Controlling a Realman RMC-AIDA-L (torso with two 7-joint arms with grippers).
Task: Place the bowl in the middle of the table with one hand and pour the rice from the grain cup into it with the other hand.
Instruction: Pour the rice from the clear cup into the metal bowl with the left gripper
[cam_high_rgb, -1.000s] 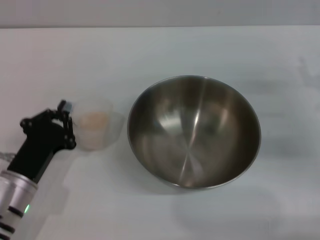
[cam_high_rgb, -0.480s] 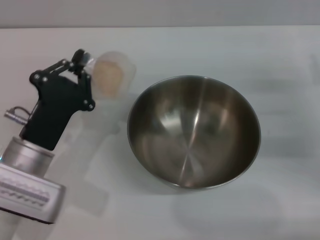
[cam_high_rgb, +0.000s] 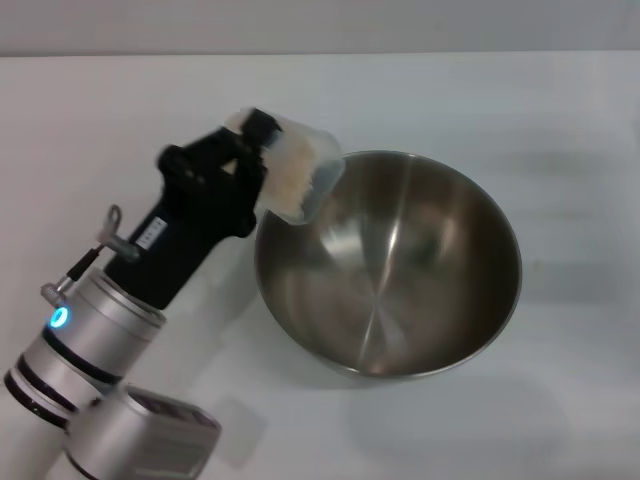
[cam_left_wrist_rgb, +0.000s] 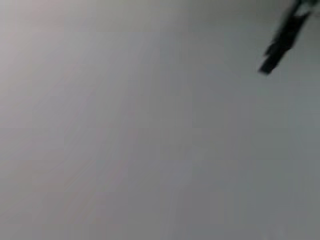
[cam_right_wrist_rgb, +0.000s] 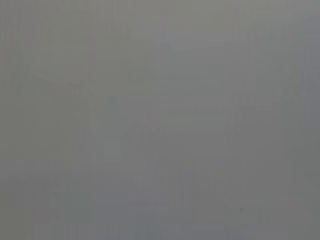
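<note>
Rising from the near-left corner of the head view, the left arm's silver cylindrical wrist (cam_high_rgb: 95, 335) carries black rings and a small blue-lit indicator. Ahead of the wrist, the left gripper (cam_high_rgb: 252, 150) is clenched on the grain cup (cam_high_rgb: 295, 175), gripping it at the side away from the bowl.

The grain cup is translucent plastic, lifted clear of the table (cam_high_rgb: 560, 120) and tipped on its side with its mouth toward the bowl (cam_high_rgb: 388, 263). It sits at the bowl's left rim, overlapping the rim edge. The rice (cam_high_rgb: 290, 180) shows as a pale beige mass inside the cup against the lower wall; no grains can be seen in the bowl.

The bowl is round stainless steel with a shiny brushed interior, far wider than the cup, resting upright on the table near its middle. Its interior appears bare metal.

The table is a flat white surface. Open room surrounds the bowl on its right, near and far sides; the table's far edge lies well beyond the bowl.

The left wrist view shows only blurred pale surface and one dark finger (cam_left_wrist_rgb: 281, 42) at a corner. The right wrist view shows plain grey; the right gripper is out of view.
</note>
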